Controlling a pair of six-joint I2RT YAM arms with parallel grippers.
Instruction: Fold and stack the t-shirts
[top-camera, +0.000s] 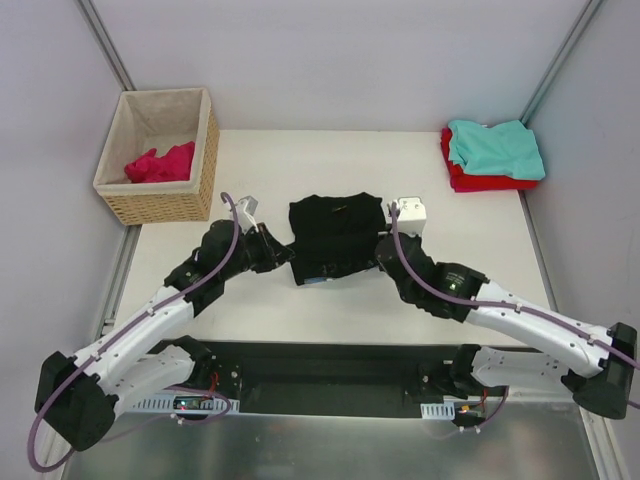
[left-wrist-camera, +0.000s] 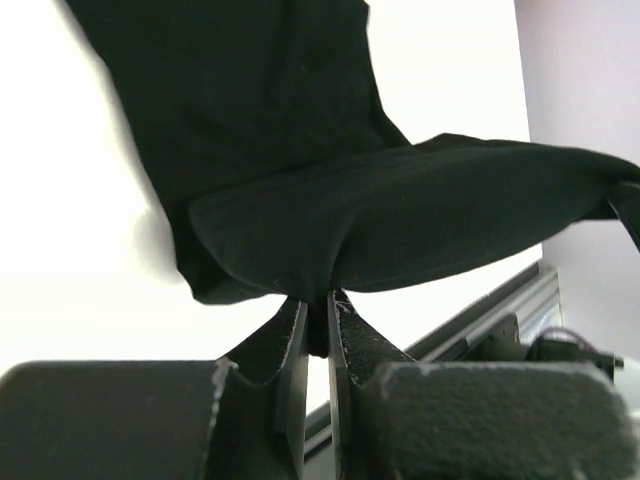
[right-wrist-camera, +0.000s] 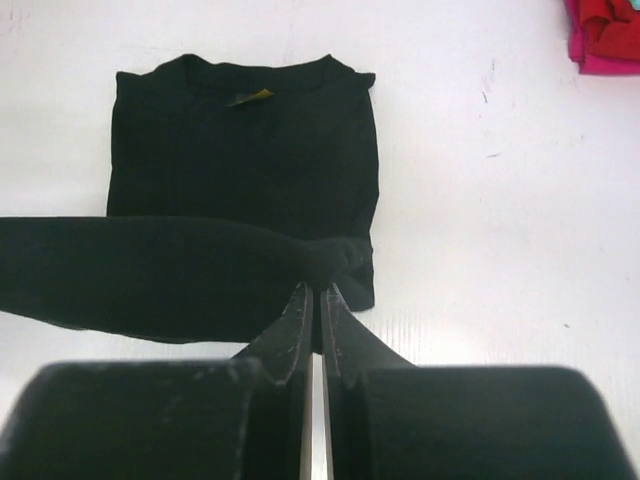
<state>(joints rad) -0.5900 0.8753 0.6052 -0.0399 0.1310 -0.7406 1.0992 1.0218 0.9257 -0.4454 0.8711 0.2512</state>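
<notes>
Though visible, the black t-shirt (right-wrist-camera: 245, 170) label (right-wrist-camera: 250, 97) is unreadable.

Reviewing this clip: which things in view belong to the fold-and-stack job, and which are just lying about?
Part of the job:
- black t-shirt, near edge pinched by the left gripper and right gripper
- teal t-shirt, lying on the red t-shirt
- pink t-shirt, bunched in the basket

Just lying about:
- wicker basket
- table
</notes>
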